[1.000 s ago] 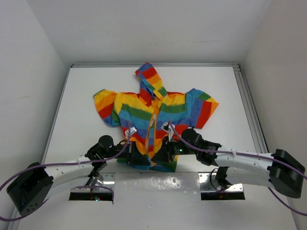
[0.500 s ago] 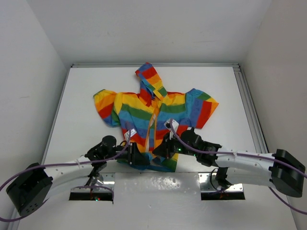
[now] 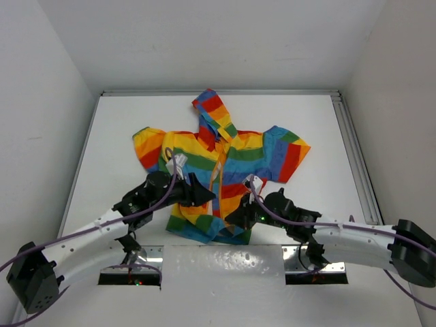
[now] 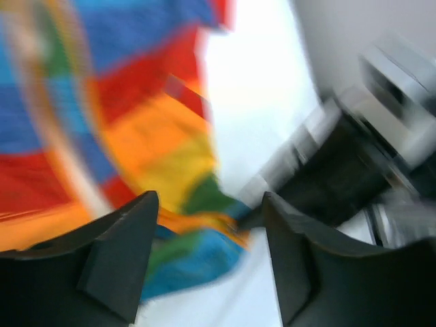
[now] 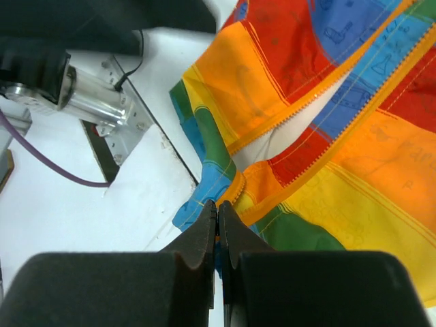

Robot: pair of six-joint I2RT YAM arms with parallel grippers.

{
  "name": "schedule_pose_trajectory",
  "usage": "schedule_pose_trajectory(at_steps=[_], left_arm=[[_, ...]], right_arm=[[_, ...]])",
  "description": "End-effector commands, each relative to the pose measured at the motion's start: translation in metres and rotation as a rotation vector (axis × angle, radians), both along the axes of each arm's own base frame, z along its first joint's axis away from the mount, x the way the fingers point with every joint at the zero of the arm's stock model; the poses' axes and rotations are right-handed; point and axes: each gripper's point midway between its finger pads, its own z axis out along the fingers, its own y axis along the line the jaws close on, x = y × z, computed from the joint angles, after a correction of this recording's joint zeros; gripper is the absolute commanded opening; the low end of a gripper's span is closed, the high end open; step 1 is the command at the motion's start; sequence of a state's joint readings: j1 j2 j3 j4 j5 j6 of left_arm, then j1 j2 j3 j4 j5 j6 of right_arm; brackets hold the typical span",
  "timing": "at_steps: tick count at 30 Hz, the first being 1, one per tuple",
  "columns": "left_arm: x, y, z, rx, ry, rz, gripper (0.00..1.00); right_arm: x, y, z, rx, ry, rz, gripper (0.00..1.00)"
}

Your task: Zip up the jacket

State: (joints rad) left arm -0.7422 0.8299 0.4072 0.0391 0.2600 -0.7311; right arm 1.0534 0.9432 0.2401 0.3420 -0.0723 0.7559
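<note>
The rainbow-striped jacket (image 3: pixel 245 154) lies flat on the white table, hood pointing away, with its front zipper trim (image 5: pixel 320 102) parted over the pale lining. My right gripper (image 3: pixel 232 219) is shut on the jacket's bottom hem beside the orange zipper end, and in the right wrist view its jaws (image 5: pixel 218 208) pinch the blue and orange edge. Further left, over the jacket's left front panel, my left gripper (image 3: pixel 203 196) is open. The blurred left wrist view shows the left gripper (image 4: pixel 210 259) with its fingers (image 4: pixel 116 259) wide apart and jacket cloth (image 4: pixel 136 136), table and my right arm in view.
Metal mounting plates (image 3: pixel 131 256) (image 3: pixel 317 270) sit at the near edge by the arm bases. A raised rail (image 3: pixel 351 146) runs along the table's right side, and white walls close in left, right and behind. The left arm's base and a purple cable (image 5: pixel 48 163) show in the right wrist view.
My left gripper has opened, let go of the hem and swung up and away over the jacket's left panel. The right gripper stays shut on the hem and has shifted slightly nearer.
</note>
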Motion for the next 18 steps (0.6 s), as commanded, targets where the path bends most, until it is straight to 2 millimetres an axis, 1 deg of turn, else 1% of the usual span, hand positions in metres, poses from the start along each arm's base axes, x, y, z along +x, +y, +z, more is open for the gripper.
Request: schedule_pose_trajectory(at_steps=[1, 2, 3, 4, 5, 6, 7, 8, 9, 10, 11, 12, 13, 14, 15, 16, 17, 18], left_arm=[[0.048, 0.070, -0.045, 0.250, 0.043, 0.393, 0.57], [0.054, 0.082, -0.060, 0.289, 0.085, 0.449, 0.54], [0.060, 0.094, -0.069, 0.307, 0.108, 0.493, 0.49], [0.072, 0.111, -0.079, 0.299, 0.131, 0.552, 0.45], [0.075, 0.118, -0.095, 0.317, 0.181, 0.571, 0.33], [0.079, 0.125, -0.103, 0.314, 0.209, 0.589, 0.29], [0.095, 0.132, -0.099, 0.276, 0.188, 0.626, 0.28], [0.099, 0.135, -0.110, 0.300, 0.219, 0.637, 0.26], [0.105, 0.136, -0.111, 0.305, 0.215, 0.652, 0.26], [0.118, 0.130, -0.102, 0.281, 0.176, 0.642, 0.26], [0.121, 0.129, -0.112, 0.305, 0.207, 0.634, 0.27], [0.127, 0.126, -0.113, 0.309, 0.208, 0.628, 0.26], [0.139, 0.121, -0.107, 0.303, 0.184, 0.616, 0.25], [0.141, 0.118, -0.123, 0.325, 0.224, 0.593, 0.23], [0.148, 0.114, -0.124, 0.320, 0.222, 0.586, 0.22], [0.162, 0.107, -0.118, 0.306, 0.198, 0.577, 0.22], [0.166, 0.105, -0.133, 0.324, 0.226, 0.565, 0.22], [0.175, 0.099, -0.134, 0.316, 0.222, 0.555, 0.22]], right_arm=[[0.004, 0.002, 0.013, 0.056, -0.059, -0.001, 0.00], [0.003, 0.002, 0.013, 0.060, -0.058, 0.003, 0.00], [0.002, 0.002, 0.012, 0.063, -0.055, 0.008, 0.00], [0.001, 0.002, 0.012, 0.068, -0.056, 0.012, 0.00], [0.001, 0.002, 0.011, 0.067, -0.054, 0.013, 0.00], [0.000, 0.002, 0.011, 0.068, -0.056, 0.015, 0.00], [0.001, 0.003, 0.012, 0.071, -0.057, 0.017, 0.00], [0.001, 0.004, 0.012, 0.070, -0.059, 0.019, 0.00], [0.001, 0.004, 0.011, 0.065, -0.060, 0.019, 0.00], [0.002, 0.005, 0.011, 0.066, -0.062, 0.019, 0.00], [0.002, 0.006, 0.011, 0.067, -0.064, 0.021, 0.00], [0.002, 0.007, 0.009, 0.059, -0.059, 0.023, 0.00], [0.005, 0.008, 0.009, 0.061, -0.064, 0.014, 0.00], [0.006, 0.008, 0.007, 0.056, -0.064, 0.007, 0.00], [0.008, 0.010, 0.005, 0.054, -0.061, 0.003, 0.00], [0.009, 0.011, 0.003, 0.052, -0.061, -0.001, 0.00], [0.012, 0.012, 0.001, 0.047, -0.060, -0.014, 0.00], [0.015, 0.014, 0.000, 0.045, -0.059, -0.023, 0.00]])
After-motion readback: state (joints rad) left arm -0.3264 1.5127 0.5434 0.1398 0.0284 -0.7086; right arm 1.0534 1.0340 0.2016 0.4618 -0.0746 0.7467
